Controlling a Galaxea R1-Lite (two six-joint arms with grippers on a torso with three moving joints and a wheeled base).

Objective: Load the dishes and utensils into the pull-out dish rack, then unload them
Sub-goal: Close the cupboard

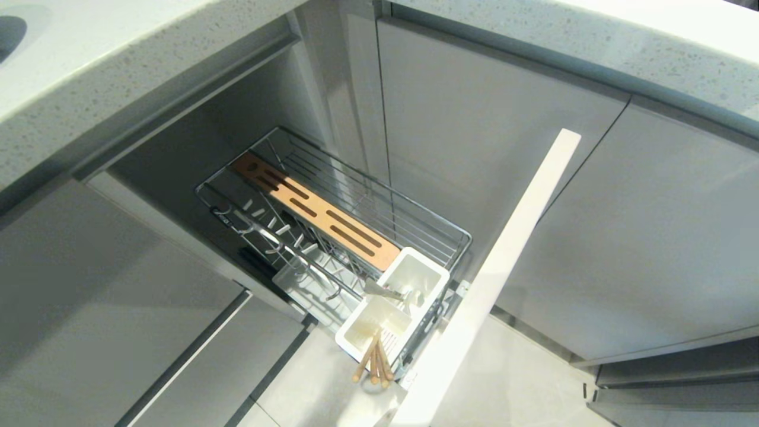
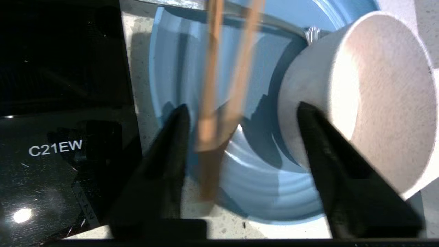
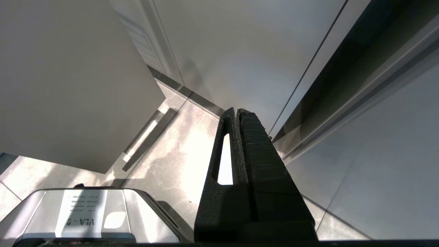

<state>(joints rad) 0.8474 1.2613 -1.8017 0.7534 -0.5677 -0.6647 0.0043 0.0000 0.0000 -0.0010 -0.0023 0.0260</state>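
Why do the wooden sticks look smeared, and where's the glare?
Left wrist view: the chopsticks are motion-blurred between the open left gripper; a bright spot glints on the black glass. Right wrist view: sunlight washes out the floor beside the shut right gripper.

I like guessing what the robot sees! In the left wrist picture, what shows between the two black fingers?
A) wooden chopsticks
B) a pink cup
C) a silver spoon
A: in the left wrist view the wooden chopsticks show between the spread fingers of the left gripper, in front of the light-blue plate.
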